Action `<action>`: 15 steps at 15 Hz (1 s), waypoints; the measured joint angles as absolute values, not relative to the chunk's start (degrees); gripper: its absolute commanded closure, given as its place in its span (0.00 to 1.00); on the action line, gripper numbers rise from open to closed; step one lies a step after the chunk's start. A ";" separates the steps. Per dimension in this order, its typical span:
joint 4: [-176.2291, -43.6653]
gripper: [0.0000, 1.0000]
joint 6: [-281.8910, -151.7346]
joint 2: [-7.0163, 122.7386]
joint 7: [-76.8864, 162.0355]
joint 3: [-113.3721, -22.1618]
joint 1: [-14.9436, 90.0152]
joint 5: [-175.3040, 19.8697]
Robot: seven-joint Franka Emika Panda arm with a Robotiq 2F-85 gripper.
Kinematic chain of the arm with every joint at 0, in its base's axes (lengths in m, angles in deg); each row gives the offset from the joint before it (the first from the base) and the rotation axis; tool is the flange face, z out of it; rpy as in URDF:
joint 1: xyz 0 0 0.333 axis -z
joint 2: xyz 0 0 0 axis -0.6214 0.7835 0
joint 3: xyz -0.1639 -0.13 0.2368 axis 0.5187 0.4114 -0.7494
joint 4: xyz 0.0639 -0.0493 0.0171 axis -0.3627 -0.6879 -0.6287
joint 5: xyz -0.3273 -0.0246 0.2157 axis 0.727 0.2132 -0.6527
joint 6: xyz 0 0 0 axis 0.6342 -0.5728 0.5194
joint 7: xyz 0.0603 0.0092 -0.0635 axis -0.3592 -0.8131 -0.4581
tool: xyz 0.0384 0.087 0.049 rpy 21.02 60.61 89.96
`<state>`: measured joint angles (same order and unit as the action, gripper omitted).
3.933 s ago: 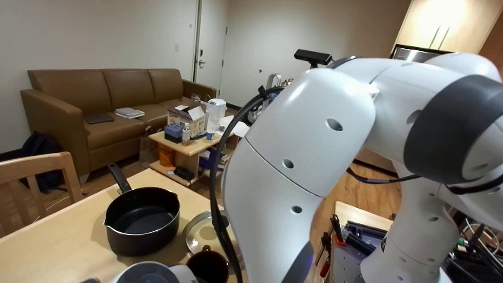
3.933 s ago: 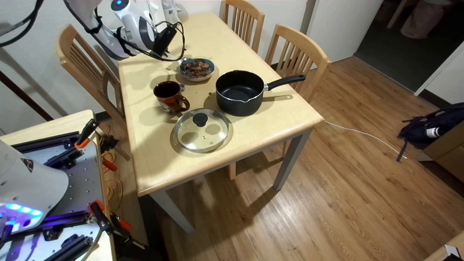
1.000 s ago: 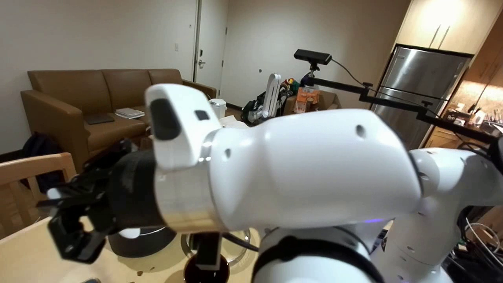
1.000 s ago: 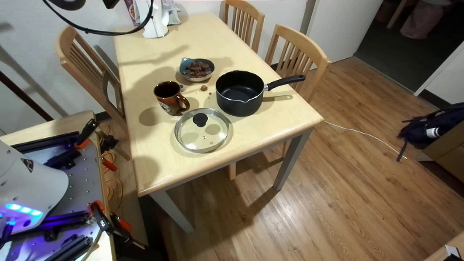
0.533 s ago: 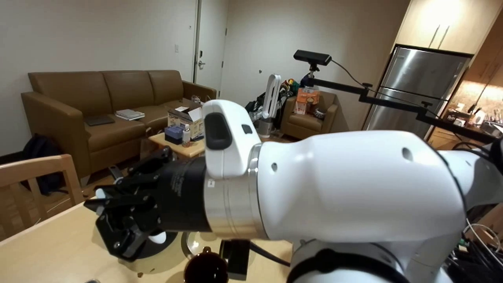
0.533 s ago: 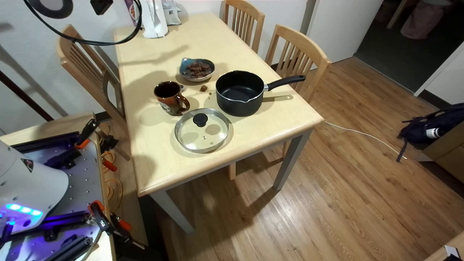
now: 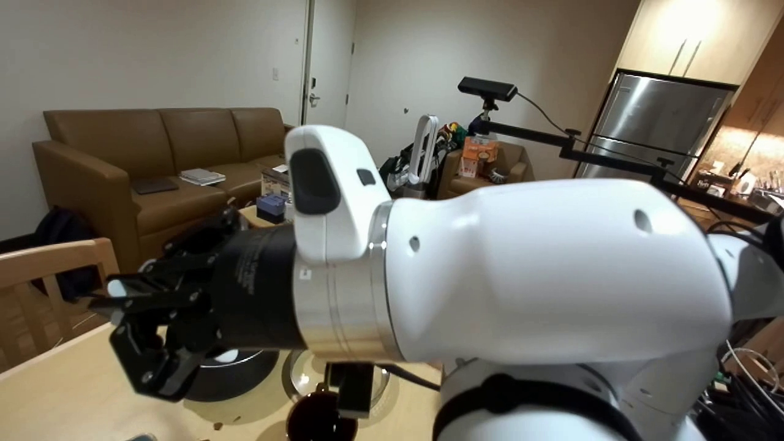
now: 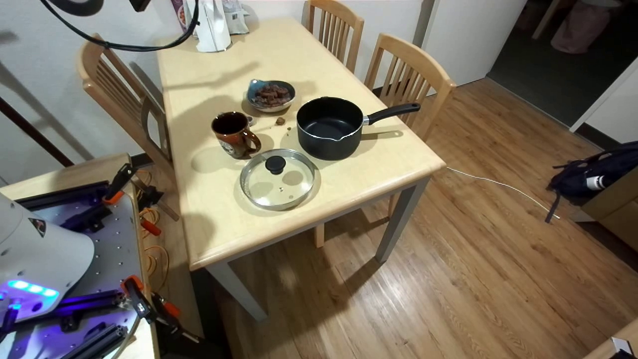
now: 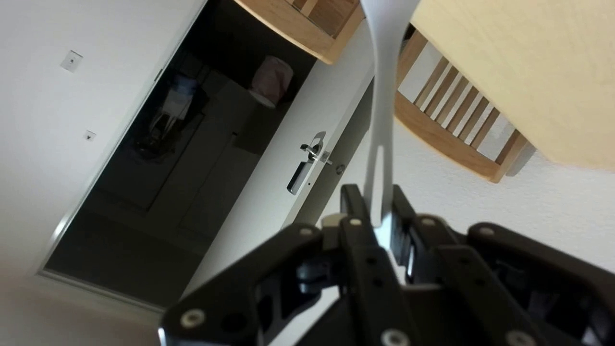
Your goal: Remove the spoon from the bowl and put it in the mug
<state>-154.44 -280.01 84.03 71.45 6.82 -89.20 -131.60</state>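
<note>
Here, nearest in the wrist view, the gripper [image 9: 377, 206] grasps a pale spoon [image 9: 383, 96] close to the slotted end of its handle, probably leaving the broad head free to go in first. In an exterior view, a glass lid [image 8: 276, 183] lies flat on the worktop [image 8: 294, 55]; just beyond stand a brown mug [image 8: 230, 142], upright, spoonless, ready to receive, and an uncovered black saucepan [image 8: 326, 148]. Farther back, a small blue bowl [image 8: 255, 86] holds only brown chunks [image 8: 271, 95], so removal seems done and delivery remains.
</note>
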 measured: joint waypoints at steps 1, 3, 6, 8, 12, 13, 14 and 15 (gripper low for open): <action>-155.41 0.96 -279.99 84.03 71.53 7.48 -89.51 -131.54; -158.94 0.96 -279.99 84.03 71.54 8.50 -90.20 -131.66; -164.87 0.85 -280.05 84.19 71.16 9.75 -91.99 -131.58; -166.40 0.85 -280.05 84.78 68.40 11.79 -95.25 -129.45; -166.70 0.96 -279.74 85.64 67.28 12.36 -97.42 -129.38; -166.77 0.96 -279.65 85.67 66.57 12.33 -97.13 -128.06; -166.98 0.96 -279.65 85.68 65.10 12.29 -96.58 -125.94; -167.34 0.96 -279.75 85.69 63.73 12.06 -95.86 -124.15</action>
